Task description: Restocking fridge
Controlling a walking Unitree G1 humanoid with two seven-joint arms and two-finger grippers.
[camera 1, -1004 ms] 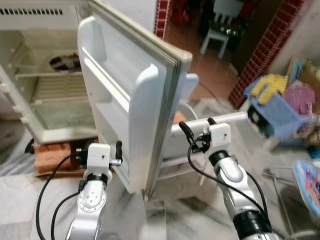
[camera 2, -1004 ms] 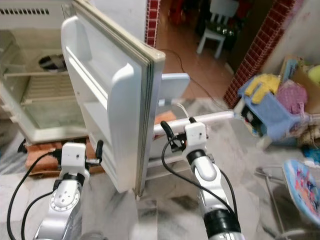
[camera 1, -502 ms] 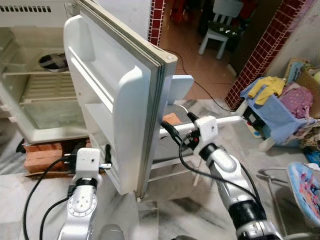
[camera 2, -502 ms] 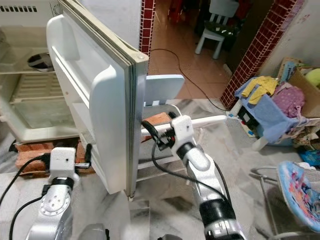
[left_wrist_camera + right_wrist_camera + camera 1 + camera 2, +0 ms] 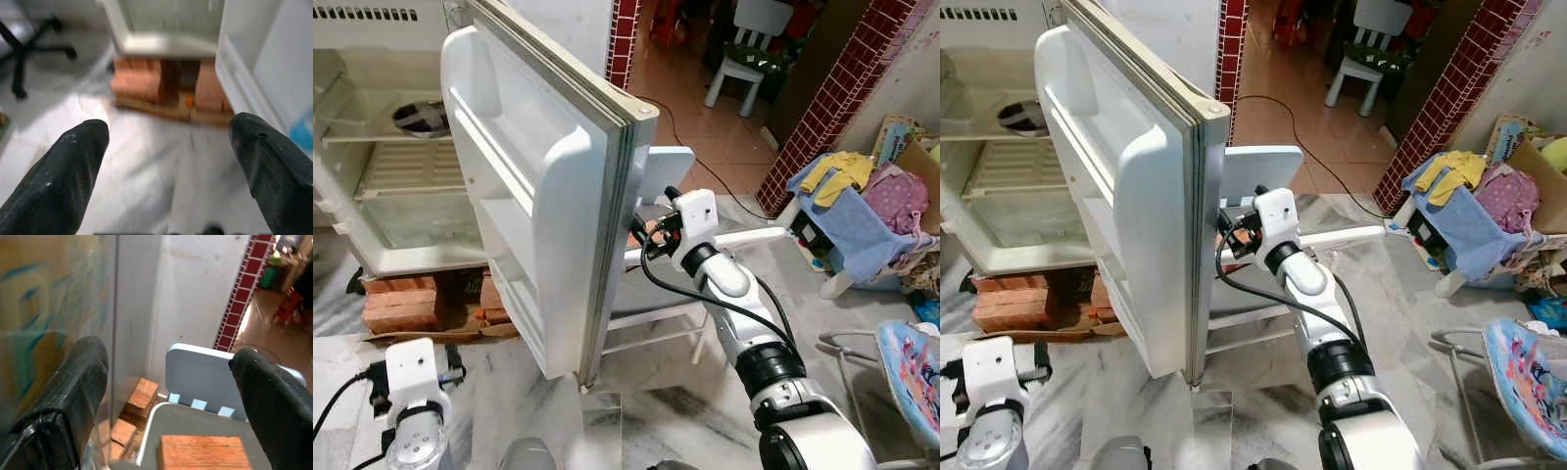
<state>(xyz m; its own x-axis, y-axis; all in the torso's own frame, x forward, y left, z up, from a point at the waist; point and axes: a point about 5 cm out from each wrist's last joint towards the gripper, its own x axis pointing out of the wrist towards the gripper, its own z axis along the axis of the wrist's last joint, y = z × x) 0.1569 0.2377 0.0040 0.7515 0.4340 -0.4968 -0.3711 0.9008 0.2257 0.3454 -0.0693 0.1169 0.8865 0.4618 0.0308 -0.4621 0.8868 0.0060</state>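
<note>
At the lower left of the head view, the left gripper (image 5: 166,161) hung low over the pale marble floor (image 5: 666,411). In its wrist view both black fingers (image 5: 58,181) stood wide apart, with nothing between them; beyond them were the bricks (image 5: 142,81) under the fridge, a little blurred.

In the centre of the frame the fridge door (image 5: 543,186) stood open, with its inner shelves turned to the left and its edge turned to the camera. The right gripper (image 5: 644,227) was raised to the outer side of this door, close to the door edge at middle height. In the right wrist view its fingers (image 5: 73,396) were spread open and held nothing; one finger lay next to the outer face of the door, but I cannot tell whether it touched it.

Behind the right arm, a white plastic chair (image 5: 666,171) stood just beside the door, and a brick (image 5: 203,453) lay on its seat.

In the upper left of the frame was the fridge (image 5: 372,147) itself, set on bricks, with its wire shelf (image 5: 411,166) bare and a dark round object (image 5: 421,116) in the upper compartment.

At the right edge a blue rack with clothes (image 5: 852,211) stood near a red brick pillar (image 5: 822,108). At the top, far away, a small white chair (image 5: 744,59) stood on the brown tiled floor.
</note>
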